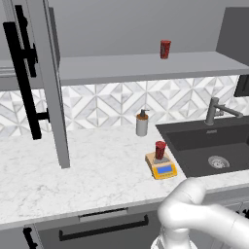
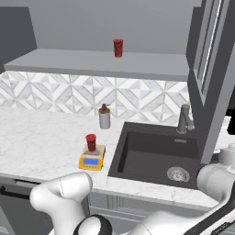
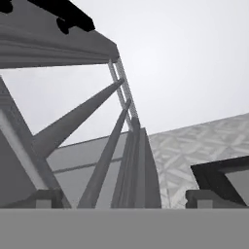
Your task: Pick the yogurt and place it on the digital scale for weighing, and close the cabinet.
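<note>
Left base view: yogurt (image 1: 160, 150) upright on digital scale (image 1: 161, 166) beside the sink; cabinet (image 1: 48, 82) door ajar.
Right base view: white elbow low in foreground.
Hand view: gripper (image 3: 124, 200) spread wide, empty, tilted up along the door edge.

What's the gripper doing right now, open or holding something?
Gripper: jaws open, holding nothing; it faces the open cabinet door.
</note>
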